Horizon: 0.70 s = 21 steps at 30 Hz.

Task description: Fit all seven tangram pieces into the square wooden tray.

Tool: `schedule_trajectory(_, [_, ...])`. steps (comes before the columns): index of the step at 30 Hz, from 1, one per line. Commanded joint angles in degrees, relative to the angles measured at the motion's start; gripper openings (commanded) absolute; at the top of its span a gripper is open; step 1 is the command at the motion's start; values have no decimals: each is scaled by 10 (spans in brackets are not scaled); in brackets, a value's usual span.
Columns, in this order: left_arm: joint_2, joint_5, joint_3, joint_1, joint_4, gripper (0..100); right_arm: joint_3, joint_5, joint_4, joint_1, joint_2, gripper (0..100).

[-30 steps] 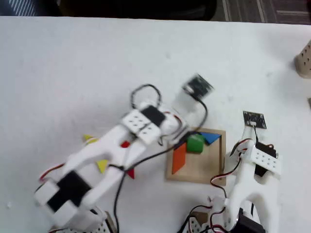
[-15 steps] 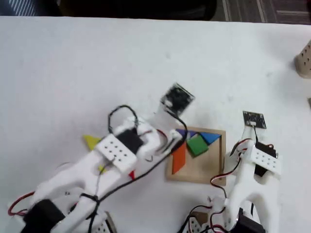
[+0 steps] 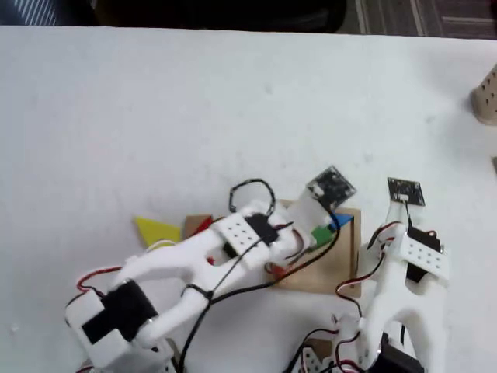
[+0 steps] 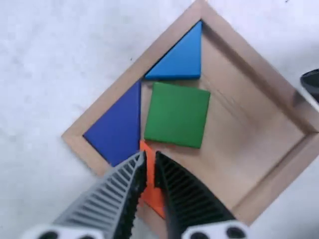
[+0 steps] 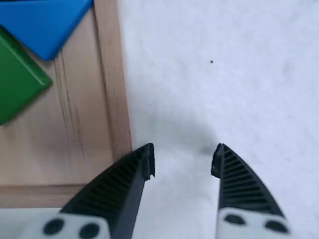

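1. The square wooden tray (image 4: 249,134) lies on the white table (image 3: 233,93), toward its near edge and right of the middle.
2. In the left wrist view four pieces lie flat inside the tray. A light blue triangle (image 4: 180,56) and a dark blue triangle (image 4: 117,127) sit against the same wall, one after the other.
3. A green square (image 4: 177,114) lies inward of them, touching both triangles.
4. An orange piece (image 4: 152,191) lies by the adjoining wall, just beside the green square's corner and the dark blue triangle. It is partly hidden.
5. The left gripper (image 4: 149,158) hangs over the orange piece with its fingers pressed almost together, only a thin slit between them. I cannot tell whether they touch the piece.
6. The right gripper (image 5: 183,158) is over bare table just outside the tray's right wall, near a corner, with its fingers spread wide and nothing between them.
7. A yellow triangle (image 3: 158,230) lies on the table well apart from the tray's left edge. A red piece (image 3: 202,226) lies near it, partly under the left arm.
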Motion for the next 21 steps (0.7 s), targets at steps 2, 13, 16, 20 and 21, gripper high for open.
schedule_trajectory(2, [1,4,-40,49,-17,22,-18,7,-7,-11,1,187])
schedule_trajectory(13, [125,5,-127,80,-19,22,-17,8,-7,-25,1,187])
schedule_trajectory(16, [166,5,-188,76,34,22,-17,8,-7,-25,1,187])
schedule_trajectory(20, [196,5,-233,68,73,22,-17,8,-7,-25,1,187])
schedule_trajectory(21, [200,5,-241,61,77,22,-17,8,-7,-25,1,187])
